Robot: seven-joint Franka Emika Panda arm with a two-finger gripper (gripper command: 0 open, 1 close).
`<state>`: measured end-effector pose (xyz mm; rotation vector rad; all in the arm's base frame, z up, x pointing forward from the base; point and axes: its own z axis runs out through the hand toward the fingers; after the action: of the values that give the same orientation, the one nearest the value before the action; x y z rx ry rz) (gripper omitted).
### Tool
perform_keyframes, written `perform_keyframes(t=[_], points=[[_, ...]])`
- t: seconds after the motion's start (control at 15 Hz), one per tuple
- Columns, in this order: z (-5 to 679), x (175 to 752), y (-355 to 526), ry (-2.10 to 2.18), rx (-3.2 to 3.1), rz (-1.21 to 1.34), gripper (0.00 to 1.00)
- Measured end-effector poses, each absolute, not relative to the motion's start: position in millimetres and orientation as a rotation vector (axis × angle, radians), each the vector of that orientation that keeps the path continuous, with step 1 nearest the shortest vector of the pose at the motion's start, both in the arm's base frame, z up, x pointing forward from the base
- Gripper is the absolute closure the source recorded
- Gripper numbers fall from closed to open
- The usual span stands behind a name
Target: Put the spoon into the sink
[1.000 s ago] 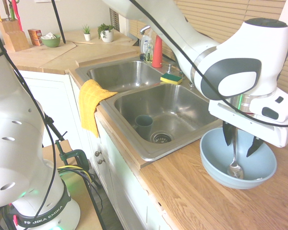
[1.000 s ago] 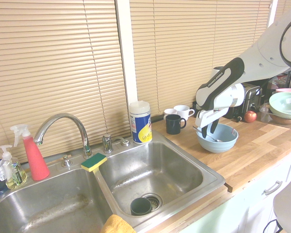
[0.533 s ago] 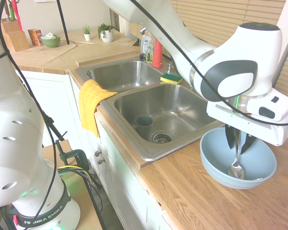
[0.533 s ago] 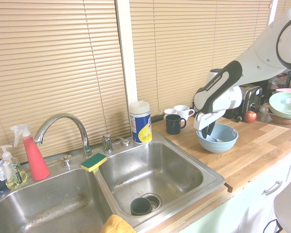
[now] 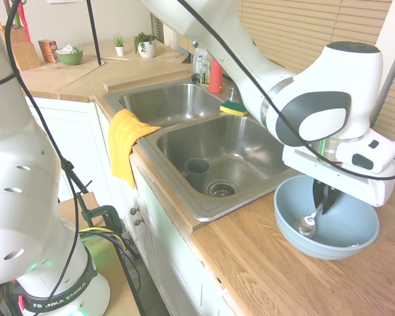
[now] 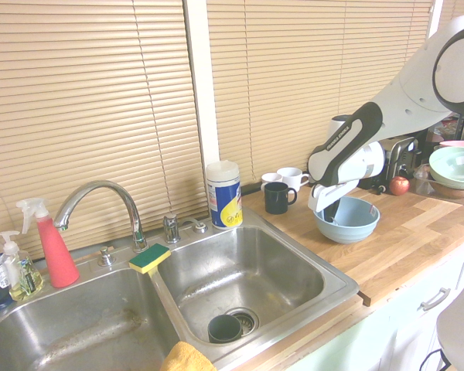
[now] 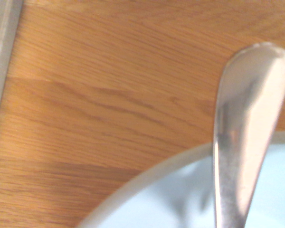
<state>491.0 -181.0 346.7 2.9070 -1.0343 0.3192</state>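
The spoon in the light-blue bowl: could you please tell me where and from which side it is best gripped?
Grip the spoon by its slim handle, near the upper end, from above. Its oval end sits low inside the light-blue bowl, whose wall blocks a sideways approach, while the handle slants upward. The gripper is shut on it there.

The white arm's end effector is pinching the slim silver metal spoon, which is hanging tilted over the round light-blue bowl on the wooden counter, beside the rectangular stainless-steel sink holding a dark cup.
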Motion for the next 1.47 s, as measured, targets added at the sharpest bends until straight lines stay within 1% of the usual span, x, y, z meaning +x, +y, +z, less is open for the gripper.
perform_keyframes(t=[0.2,0.6,0.87,1.07,1.27,1.4,1.47], points=[[361.5,487.6,-187.0,-1.06,2.9,0.351,1.0],[438.0,467.8,-176.2,-1.05,2.908,0.448,1.0],[450.4,466.1,-150.9,-0.997,2.904,0.451,1.0],[474.5,466.5,-92.7,-0.897,2.88,0.498,1.0],[501.3,451.6,-4.7,-0.77,2.85,0.549,1.0],[492.8,441.6,53.5,-0.68,2.824,0.558,1.0],[478.0,437.2,80.5,-0.631,2.805,0.55,1.0]])
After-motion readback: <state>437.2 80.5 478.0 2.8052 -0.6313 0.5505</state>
